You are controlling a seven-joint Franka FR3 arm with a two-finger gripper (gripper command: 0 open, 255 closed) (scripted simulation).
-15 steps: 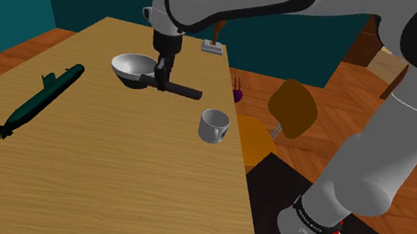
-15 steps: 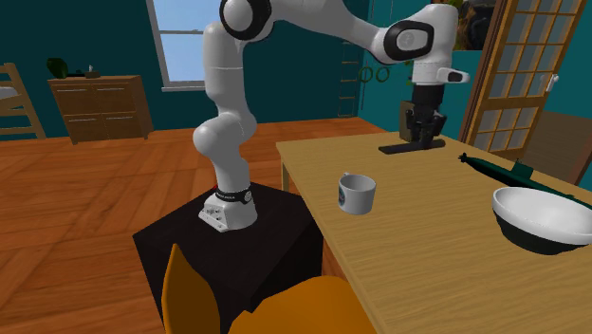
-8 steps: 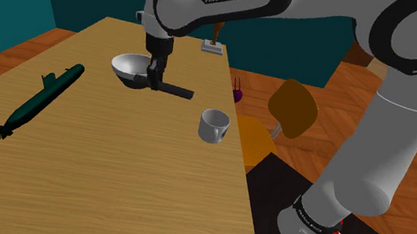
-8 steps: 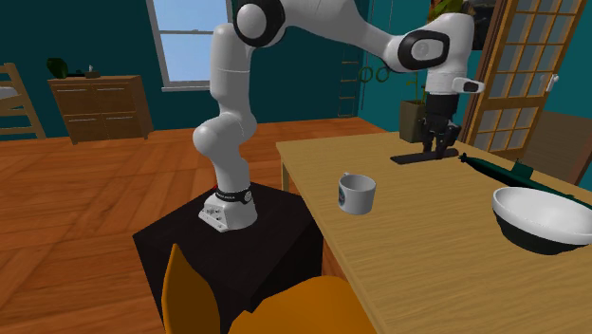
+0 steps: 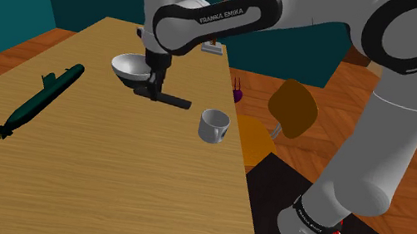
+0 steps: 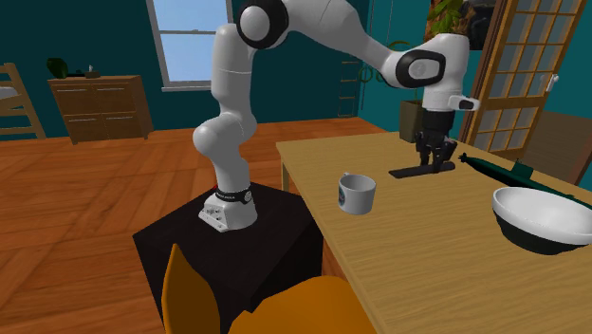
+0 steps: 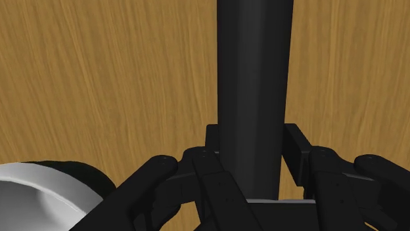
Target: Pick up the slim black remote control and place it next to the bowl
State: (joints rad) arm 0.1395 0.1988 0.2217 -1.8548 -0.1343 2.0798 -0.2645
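Note:
The slim black remote hangs level just above the wooden table, with my gripper shut on one end of it. The white bowl with a dark base stands right beside the gripper, on the shoulder view's left of the remote. In the wrist view the bowl's rim shows close to one finger and the remote runs out from between the two fingers over the wood.
A white mug stands near the table's edge towards the stand. A long dark green submarine model lies on the table. A small object sits at the far end. Orange chairs stand beside the table.
The gripper has carried the remote lower and a little towards the shoulder view's left, close beside the bowl. The grip has stayed shut on it.

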